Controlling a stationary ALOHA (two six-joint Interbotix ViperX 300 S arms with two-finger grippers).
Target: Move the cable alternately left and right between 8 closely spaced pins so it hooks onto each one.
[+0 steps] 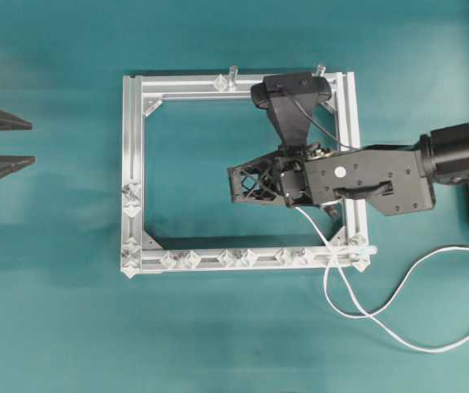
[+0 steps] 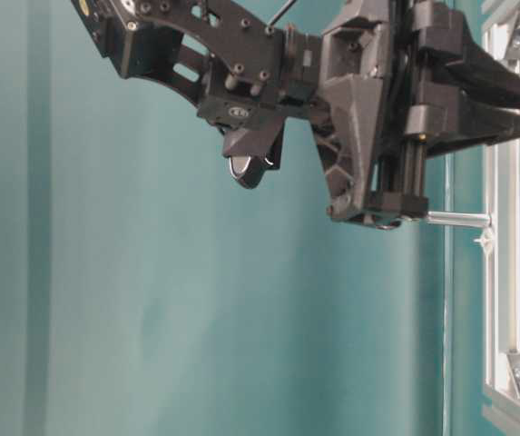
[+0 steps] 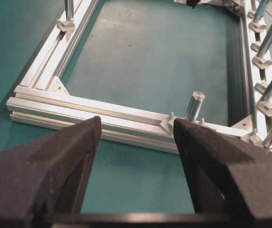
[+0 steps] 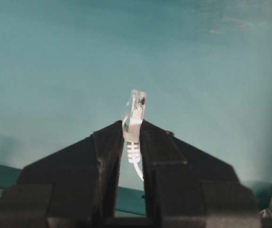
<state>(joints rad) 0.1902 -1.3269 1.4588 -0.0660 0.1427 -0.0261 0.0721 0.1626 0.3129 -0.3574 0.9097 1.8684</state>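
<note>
Cable runs from the bench up past the frame's lower right corner, by the corner pin, then climbs to my right jaws. Judgement: threading has barely begun. Apart from that corner contact, the pins along the lower rail carry no cord that I can see. Nearly all the weaving is left.

Right jaws: clamped on the cable just behind its plug. The wrist view shows the plug standing up out of the narrow gap between the fingertips, its ribbed boot pinched between them and the cord dropping away below. These jaws hang over the open middle of the frame, inside the right rail and above the lower rail.

Left jaws: wide apart, holding nothing. They sit outside the frame's left rail, looking across it at a post.

Slack cable lies looped on the bench below and to the right of the frame's lower right corner.
</note>
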